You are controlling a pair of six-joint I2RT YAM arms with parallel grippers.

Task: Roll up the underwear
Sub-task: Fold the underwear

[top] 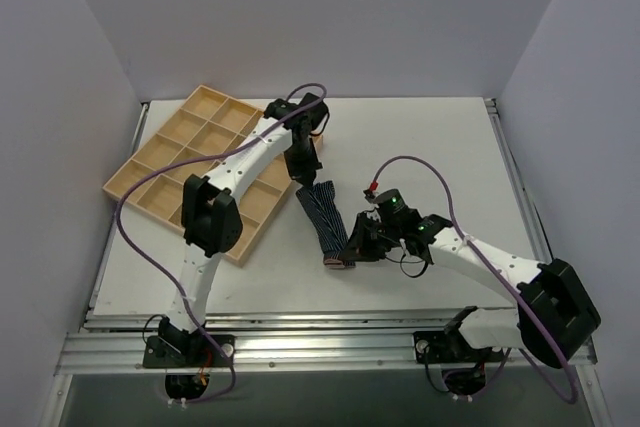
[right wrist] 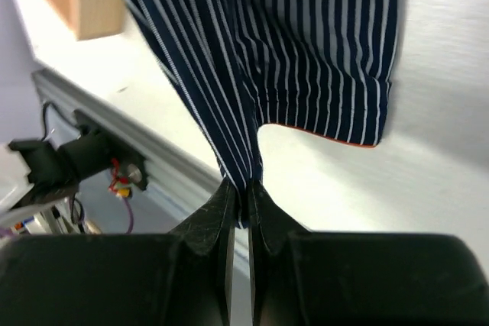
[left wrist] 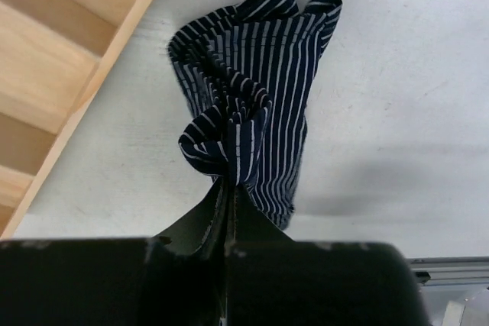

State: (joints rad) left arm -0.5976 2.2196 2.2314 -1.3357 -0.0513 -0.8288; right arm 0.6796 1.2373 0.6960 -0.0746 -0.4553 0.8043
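White worktop [top: 420, 137], plain white walls, a wooden tray [top: 186, 127]. Just right of the tray, the striped underwear [top: 325, 215] was stretched between the left fingers [left wrist: 229, 188] and the right fingers [right wrist: 246, 188], both pinched tight on cloth.

No readable text, labels or nos. anywhere in view.

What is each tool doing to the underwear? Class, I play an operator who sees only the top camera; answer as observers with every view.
Observer: The left tool is shut on a bunched, pleated fold of the underwear.
Operator: And the right one?
Observer: The right tool is shut on a thin pinch of cloth beside an orange-red hem.
Operator: Does the cloth touch the tray?
Observer: No. The left wrist view shows bare table between it and the tray.
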